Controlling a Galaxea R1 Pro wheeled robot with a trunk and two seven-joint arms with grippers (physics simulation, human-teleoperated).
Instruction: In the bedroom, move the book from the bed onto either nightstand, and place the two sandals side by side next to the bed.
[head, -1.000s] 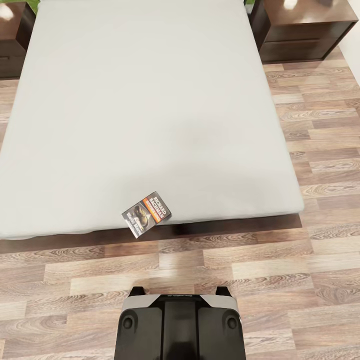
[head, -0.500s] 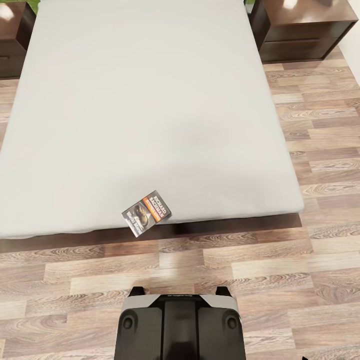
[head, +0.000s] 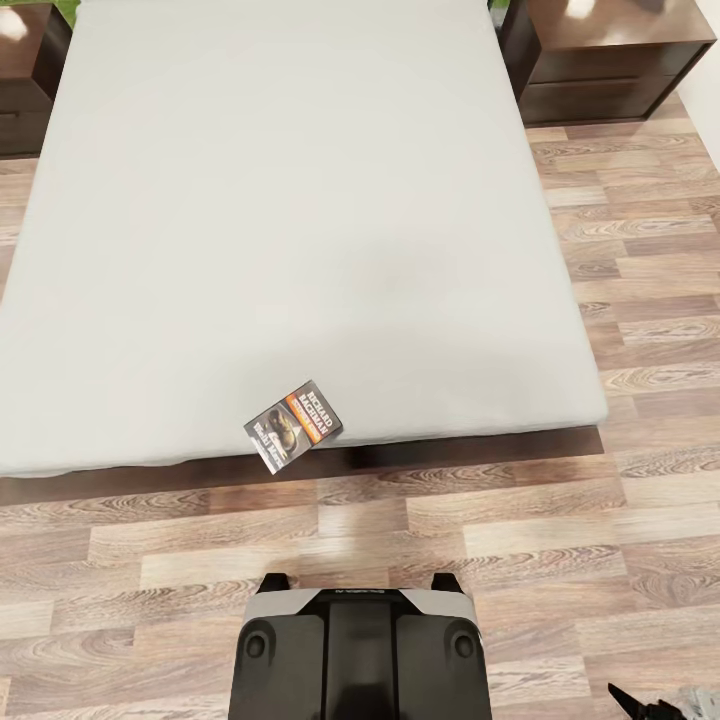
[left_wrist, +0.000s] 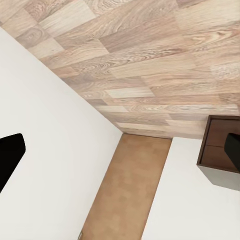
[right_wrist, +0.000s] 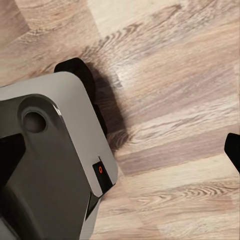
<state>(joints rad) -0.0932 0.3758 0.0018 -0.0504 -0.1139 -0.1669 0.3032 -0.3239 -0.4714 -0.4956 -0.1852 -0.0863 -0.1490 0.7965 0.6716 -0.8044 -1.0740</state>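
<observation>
**Surfaces around the bed**

The bed (head: 300, 200) has a matt, smooth pale-grey cloth mattress. On its near edge the book (head: 294, 425) has a glossy paper cover. Beside the bed, the nightstand (head: 610, 55) is glossy dark wood. The floor (head: 560, 540) is grained wood plank with a faint sheen.

Pale-grey bed (head: 280, 220), orange-banded dark book (head: 294, 425)

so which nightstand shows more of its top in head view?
The right nightstand: nearly its whole glossy top and drawer fronts show. The left nightstand is cut by the frame edge.
</observation>
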